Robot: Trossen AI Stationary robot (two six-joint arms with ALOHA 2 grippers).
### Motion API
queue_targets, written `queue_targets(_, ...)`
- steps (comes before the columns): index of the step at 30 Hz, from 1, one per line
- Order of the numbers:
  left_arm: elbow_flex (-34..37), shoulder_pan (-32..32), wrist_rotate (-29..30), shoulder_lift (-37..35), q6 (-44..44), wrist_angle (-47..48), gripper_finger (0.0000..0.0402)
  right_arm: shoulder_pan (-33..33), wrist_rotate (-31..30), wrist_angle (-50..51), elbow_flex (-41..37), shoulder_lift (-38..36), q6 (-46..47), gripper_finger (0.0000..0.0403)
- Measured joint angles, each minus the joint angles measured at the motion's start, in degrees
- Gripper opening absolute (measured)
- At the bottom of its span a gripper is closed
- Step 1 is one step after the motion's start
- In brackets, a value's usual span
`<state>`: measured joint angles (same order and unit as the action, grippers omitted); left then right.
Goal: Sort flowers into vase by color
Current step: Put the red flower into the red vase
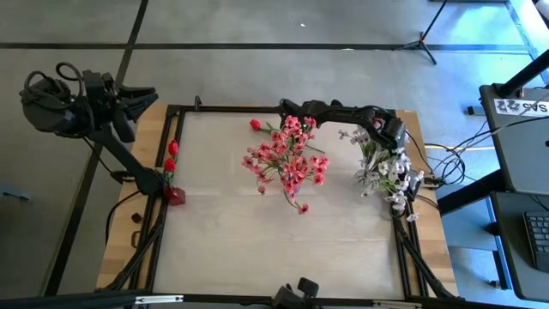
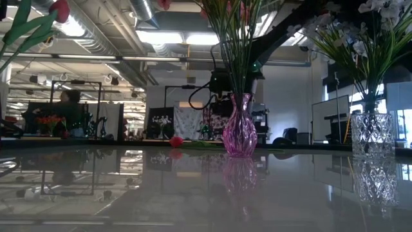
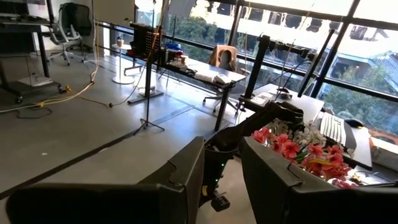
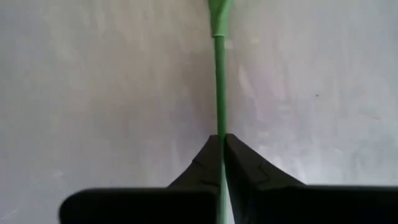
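Note:
A single red bud [image 1: 255,124] on a thin green stem lies near the table's far edge and also shows in the low view [image 2: 175,141]. My right gripper [image 1: 280,120] stands over its stem, shut on it. Two red buds [image 1: 171,155] stand in a small red vase [image 1: 175,196] at the left edge. Pink sprays [image 1: 287,161] fill a pink glass vase [image 2: 239,134] at the centre. White sprays [image 1: 388,172] stand in a clear vase [image 2: 371,133] at the right. My left gripper [image 3: 222,167] is open, raised beyond the table's far-left corner [image 1: 141,93]. My right gripper pinches the red bud's green stem [image 4: 219,124] between its two fingertips [image 4: 208,155], coming from above and pointing down at the table. The stem runs straight out from between the fingers along the pale tabletop. In the low view the bud end rests on the table.
A black frame [image 1: 214,109] borders the pale tabletop. The pink vase stands close to my right gripper on its near side, and the clear vase stands beside the right arm [image 1: 377,120]. Open tabletop [image 1: 257,249] lies toward the near edge. A seated person [image 2: 69,98] shows far off in the room.

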<state>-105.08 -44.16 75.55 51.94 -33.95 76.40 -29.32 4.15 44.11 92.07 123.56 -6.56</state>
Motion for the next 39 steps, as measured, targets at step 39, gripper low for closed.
queue_targets(39,0.0,0.0,-7.74,8.05,6.58,-10.73,0.0178,17.46,3.62,-3.37,41.01,-24.91,10.17,0.0)
